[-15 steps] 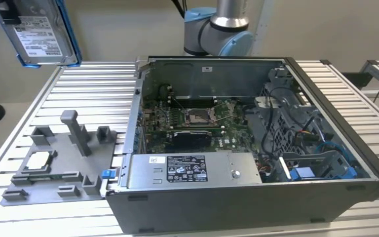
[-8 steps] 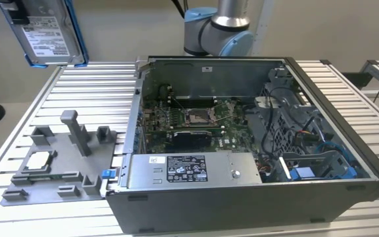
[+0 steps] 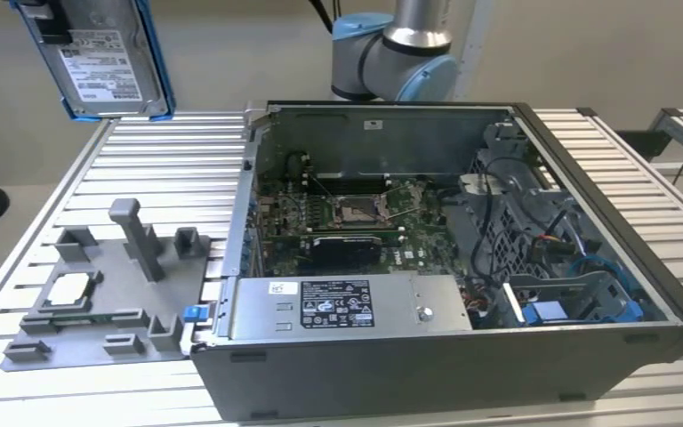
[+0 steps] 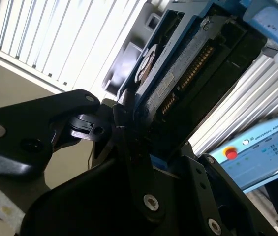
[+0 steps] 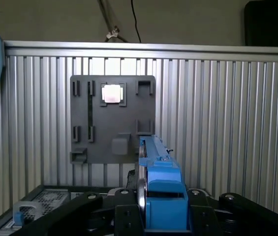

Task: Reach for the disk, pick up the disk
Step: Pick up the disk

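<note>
The disk (image 3: 107, 60) hangs high above the slatted table at the exterior view's far left, its white label facing out and blue frame along its edges. My gripper (image 3: 40, 20) is shut on its upper end. In the first wrist view the disk (image 5: 159, 177) stands edge-on, blue frame up, with my gripper (image 5: 164, 212) clamped on either side of it. The second wrist view shows the disk's (image 4: 178, 73) connector edge and underside, held between the black fingers (image 4: 121, 120).
A grey fixture plate (image 3: 104, 294) with upright posts lies on the table below the disk, a small square chip (image 3: 68, 289) seated in it. The open computer case (image 3: 437, 249) stands beside the plate. The arm's base (image 3: 395, 53) is behind the case. A teach pendant (image 4: 262, 152) lies off the table.
</note>
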Robot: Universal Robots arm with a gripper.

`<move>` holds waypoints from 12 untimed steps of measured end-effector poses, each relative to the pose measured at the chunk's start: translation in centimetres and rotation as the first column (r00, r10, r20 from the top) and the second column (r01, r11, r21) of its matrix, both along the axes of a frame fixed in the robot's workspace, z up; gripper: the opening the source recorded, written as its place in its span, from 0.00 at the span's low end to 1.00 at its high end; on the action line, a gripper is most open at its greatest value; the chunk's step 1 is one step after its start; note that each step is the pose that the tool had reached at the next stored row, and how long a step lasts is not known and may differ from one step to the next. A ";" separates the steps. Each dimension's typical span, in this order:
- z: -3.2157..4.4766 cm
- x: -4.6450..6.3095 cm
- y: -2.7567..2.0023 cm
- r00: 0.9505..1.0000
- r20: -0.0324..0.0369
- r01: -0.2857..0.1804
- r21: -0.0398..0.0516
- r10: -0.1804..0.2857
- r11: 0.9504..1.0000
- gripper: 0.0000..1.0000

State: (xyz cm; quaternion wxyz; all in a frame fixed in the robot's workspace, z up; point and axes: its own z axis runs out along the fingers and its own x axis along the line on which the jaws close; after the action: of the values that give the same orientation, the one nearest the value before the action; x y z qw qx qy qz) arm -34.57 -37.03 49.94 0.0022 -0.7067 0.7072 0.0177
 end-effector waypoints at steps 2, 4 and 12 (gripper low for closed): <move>0.00 0.4 0.00 1.000 0.000 0.000 0.000 0.000 1.000 0.00; 0.00 0.7 0.00 1.000 0.000 0.000 0.000 0.000 1.000 0.00; 0.00 2.2 0.00 1.000 0.000 0.000 -0.001 0.000 1.000 0.00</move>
State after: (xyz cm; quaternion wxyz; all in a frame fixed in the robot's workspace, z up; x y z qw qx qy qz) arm -32.37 -37.03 49.94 0.0018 -0.7067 0.7073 0.0173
